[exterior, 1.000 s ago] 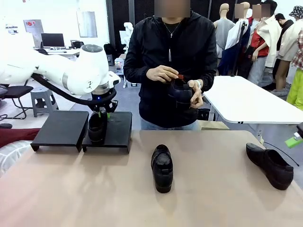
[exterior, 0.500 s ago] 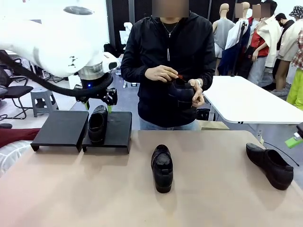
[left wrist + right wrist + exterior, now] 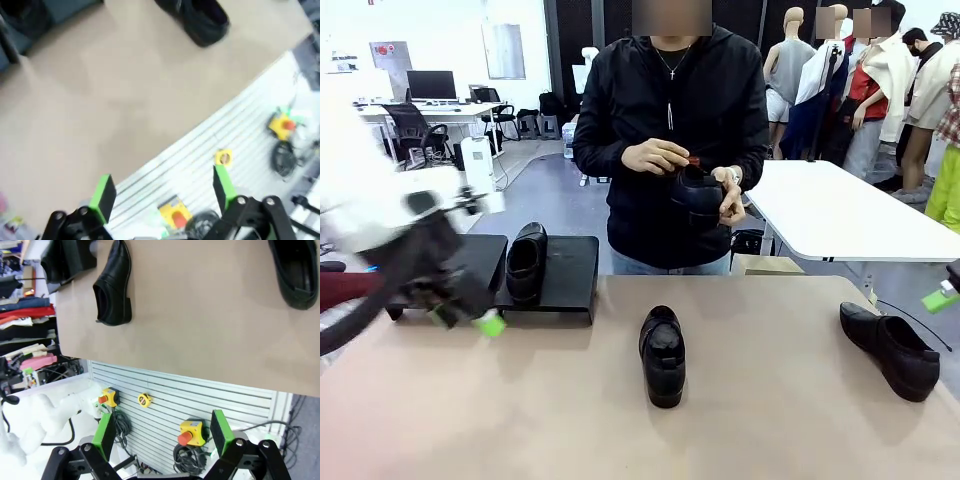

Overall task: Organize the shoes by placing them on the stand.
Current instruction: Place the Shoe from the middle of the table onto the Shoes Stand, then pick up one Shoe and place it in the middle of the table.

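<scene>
Your left arm has swung off the stand (image 3: 572,268) since a second ago and risen toward your own edge of the table (image 3: 800,420). It leaves one shoe (image 3: 526,262) resting on the right-hand platform. The left gripper (image 3: 162,184) is motion-blurred, with its jaws spread wide and nothing between them.

From it, the middle shoe (image 3: 663,356) lies well apart toward the robot's right, its long axis running from your edge toward the person. The right gripper (image 3: 164,427), also spread and empty, hangs nearer the outer shoe (image 3: 892,350). The fourth shoe (image 3: 698,192) sits in the person's hands (image 3: 660,156).

I'd judge the left arm the closer one to the middle shoe, and its jaws should straddle the shoe's width.
</scene>
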You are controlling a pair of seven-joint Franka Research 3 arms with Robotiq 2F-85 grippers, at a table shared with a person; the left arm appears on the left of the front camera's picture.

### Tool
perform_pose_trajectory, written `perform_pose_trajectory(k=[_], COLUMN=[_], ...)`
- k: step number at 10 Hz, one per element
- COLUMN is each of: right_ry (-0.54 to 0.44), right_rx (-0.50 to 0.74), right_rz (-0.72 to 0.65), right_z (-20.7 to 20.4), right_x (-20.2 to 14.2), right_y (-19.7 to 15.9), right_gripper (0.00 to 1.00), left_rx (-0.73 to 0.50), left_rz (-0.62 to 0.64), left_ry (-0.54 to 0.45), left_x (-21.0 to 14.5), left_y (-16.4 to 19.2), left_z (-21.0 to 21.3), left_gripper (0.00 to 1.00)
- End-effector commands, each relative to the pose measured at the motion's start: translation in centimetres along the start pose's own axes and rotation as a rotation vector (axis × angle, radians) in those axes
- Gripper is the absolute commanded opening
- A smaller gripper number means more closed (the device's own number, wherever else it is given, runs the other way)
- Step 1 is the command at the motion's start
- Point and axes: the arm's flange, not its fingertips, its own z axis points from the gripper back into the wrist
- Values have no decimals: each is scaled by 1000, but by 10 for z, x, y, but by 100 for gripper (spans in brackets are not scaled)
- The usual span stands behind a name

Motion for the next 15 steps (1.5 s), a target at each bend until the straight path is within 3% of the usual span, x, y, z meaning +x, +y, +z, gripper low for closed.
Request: perform_pose_trajectory(k=[1,2,3,4,15], right_ry=[-8,-8,-8,-8,-8], right_rx=[26,26,26,26,26], right_rz=[-14,-14,-14,-14,-14], right_z=[2,2,2,2,2], right_x=[2,2,2,2,2], right_y=[4,4,4,4,4], right_gripper=[100,100,100,100,100], left_rx=[-134,-170,-169,-130,-130], left_rz=[112,113,28,75,75], left_ry=[-44,-74,-116,-64,-64], left_x=[-48,-57,-58,-33,-33], left_y=[75,92,96,72,72], left_z=[23,20,11,41,41], left_gripper=[100,100,100,100,100])
